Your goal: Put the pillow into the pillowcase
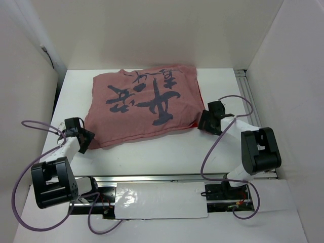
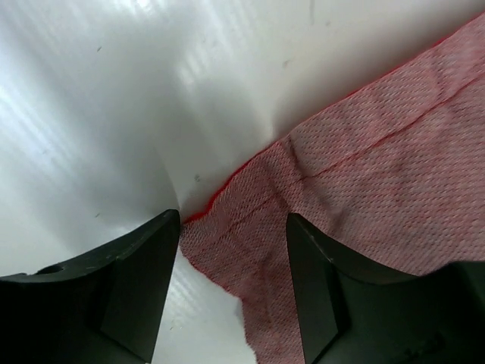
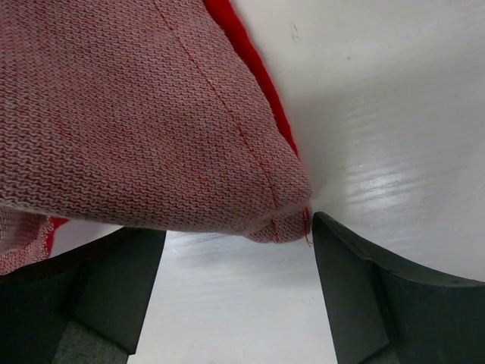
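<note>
**Both my grippers spread at the lower corners of the pillowcase**

I work on a white table (image 1: 167, 149), smooth and slightly glossy. Plain white walls (image 1: 152, 30) close it in at the back and along both sides of the top view. A metal rail (image 1: 152, 178) runs along the bottom of that view, where my two bases are bolted.

There is one pillowcase (image 1: 144, 104). It lies flat in the upper middle of the top view, dusty pink face up, with dark brush characters across it. A strip of red cloth shows along its right edge. I cannot make out the pillow in any view.

I count two arms, two grippers, and two purple cables looping from the wrists.

My left gripper (image 1: 87, 140) is at the cloth's lower left corner. Its fingers stand apart, with the corner lying between them and nothing pinched.

My right gripper (image 1: 208, 122) is at the lower right corner. Its jaws are held wide, and the stitched corner sits just in front of the gap without being clamped.
</note>
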You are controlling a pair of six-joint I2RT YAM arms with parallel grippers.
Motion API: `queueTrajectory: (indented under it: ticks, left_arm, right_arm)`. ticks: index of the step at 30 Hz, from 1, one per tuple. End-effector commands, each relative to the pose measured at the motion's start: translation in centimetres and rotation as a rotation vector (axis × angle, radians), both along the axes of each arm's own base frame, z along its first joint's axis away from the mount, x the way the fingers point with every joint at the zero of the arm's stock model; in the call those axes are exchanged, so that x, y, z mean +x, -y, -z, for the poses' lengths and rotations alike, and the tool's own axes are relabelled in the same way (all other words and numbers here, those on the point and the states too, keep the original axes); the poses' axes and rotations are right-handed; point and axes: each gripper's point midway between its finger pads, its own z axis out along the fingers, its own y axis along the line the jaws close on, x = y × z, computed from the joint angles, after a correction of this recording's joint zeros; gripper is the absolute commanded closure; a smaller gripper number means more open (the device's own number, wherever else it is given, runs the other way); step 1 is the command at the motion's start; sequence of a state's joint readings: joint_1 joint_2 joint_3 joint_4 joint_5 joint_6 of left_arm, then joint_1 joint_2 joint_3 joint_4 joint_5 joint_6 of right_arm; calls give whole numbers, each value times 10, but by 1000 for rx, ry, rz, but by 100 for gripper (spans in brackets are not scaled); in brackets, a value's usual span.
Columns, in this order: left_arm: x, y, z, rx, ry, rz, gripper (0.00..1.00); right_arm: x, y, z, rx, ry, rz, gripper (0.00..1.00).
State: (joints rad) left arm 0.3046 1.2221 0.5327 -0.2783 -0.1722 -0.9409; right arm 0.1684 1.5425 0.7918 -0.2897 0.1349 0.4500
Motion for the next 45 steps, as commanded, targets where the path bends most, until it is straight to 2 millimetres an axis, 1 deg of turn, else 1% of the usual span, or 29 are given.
queueTrajectory:
  ticks: [1,4,5,6,7,8,9,13,14,15,16,17,19,20,21,22,23,24,26,27,28,30,31,34,35,37,38,42,45]
  left_arm:
    - [-7,6,23,-36,-60,39,29]
    - [-2,6,26,-43,-74,54,50]
    - [0,8,26,-48,-64,69,65]
    - [5,9,25,-56,-56,75,100]
    - [4,10,28,-64,-65,87,100]
    - [8,11,26,-64,-49,106,100]
    - [10,13,22,-53,-36,125,100]
    - [8,10,-3,-7,22,123,100]
    - [19,3,-37,45,118,113,100]
    - [17,3,-52,56,147,113,100]
    - [20,0,-70,86,196,105,100]
    - [29,0,-116,130,320,112,100]
    - [27,-2,-152,168,371,84,100]
    - [33,-7,-194,199,456,58,100]
    - [33,-9,-215,211,493,40,100]
    - [33,-11,-234,226,520,32,100]
    - [27,-16,-249,244,524,8,100]
    - [25,-17,-291,275,596,-7,100]
    - [14,-27,-317,318,601,-48,100]
    - [8,-28,-351,357,661,-52,100]
    - [5,-30,-365,378,675,-58,100]
    - [-15,-39,-408,444,706,-121,100]
    - [-21,-41,-422,461,718,-142,100]
    - [-45,-43,-473,542,782,-168,100]
    - [-47,-43,-483,560,795,-162,100]
    - [-65,-46,-509,611,831,-201,100]
    - [-66,-46,-516,623,838,-198,100]
    - [-52,-44,-534,646,853,-142,100]
    - [-14,-44,-516,614,815,-59,100]
  right_arm:
    - [20,-6,-4,-1,67,2,18]
    - [21,-8,4,6,61,-3,23]
    - [20,-11,8,9,51,-4,28]
    - [22,-11,7,11,62,-4,31]
    - [25,-12,5,14,72,-4,37]
    - [24,-12,8,12,63,-4,59]
    - [26,-8,4,-1,90,7,100]
    - [33,-2,-21,-32,180,37,100]
    - [37,2,-43,-66,249,51,100]
    - [38,-2,-57,-83,292,50,100]
    - [44,-1,-79,-93,354,66,100]
    - [48,7,-113,-125,448,104,100]
    - [53,13,-162,-147,548,144,100]
    - [50,19,-192,-158,613,162,100]
    - [48,31,-211,-181,648,212,100]
    - [51,33,-247,-174,723,226,100]
    - [48,42,-267,-183,756,251,100]
    - [40,52,-291,-190,805,285,100]
    - [32,68,-338,-192,901,327,100]
    - [21,75,-357,-185,939,349,100]
    - [12,87,-388,-194,997,387,100]
    - [-2,101,-419,-229,1042,418,100]
    - [-14,108,-451,-235,1101,446,100]
    - [-38,124,-487,-311,1139,486,100]
    - [-53,128,-512,-314,1187,508,100]
    - [-67,135,-529,-361,1201,525,100]
    - [-77,139,-540,-368,1219,544,100]
    - [-79,140,-545,-387,1232,541,100]
    - [-39,133,-519,-403,1149,495,100]
